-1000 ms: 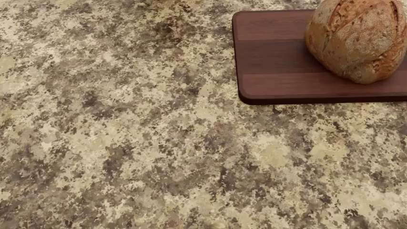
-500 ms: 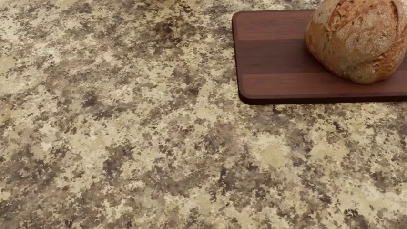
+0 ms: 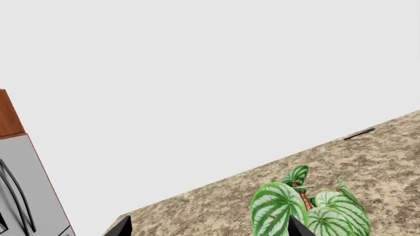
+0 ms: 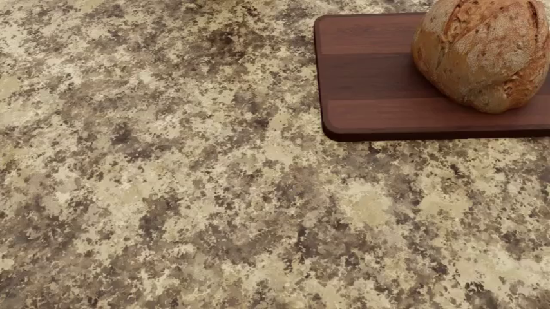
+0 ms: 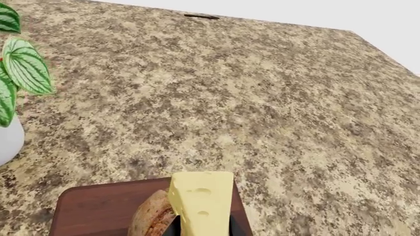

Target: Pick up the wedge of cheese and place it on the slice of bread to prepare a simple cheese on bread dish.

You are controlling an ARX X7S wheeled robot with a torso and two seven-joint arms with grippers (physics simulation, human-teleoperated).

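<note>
The pale yellow wedge of cheese (image 5: 200,201) is held between the dark fingers of my right gripper (image 5: 202,227), which is shut on it, in the right wrist view. Below and just beside the cheese shows the crusty edge of the slice of bread (image 5: 152,219) on the dark wooden board (image 5: 92,209). In the head view the golden-brown bread (image 4: 483,51) rests on the board (image 4: 378,84) at the upper right; neither gripper nor the cheese shows there. My left gripper (image 3: 208,228) is raised off the counter, only its two dark fingertips showing, wide apart with nothing between them.
A green-and-white striped leafy plant (image 3: 308,209) stands on the speckled granite counter (image 4: 189,193); its leaves and white pot (image 5: 8,140) also show beside the board. A grey appliance with a wooden cabinet above (image 3: 19,182) stands at the counter's end.
</note>
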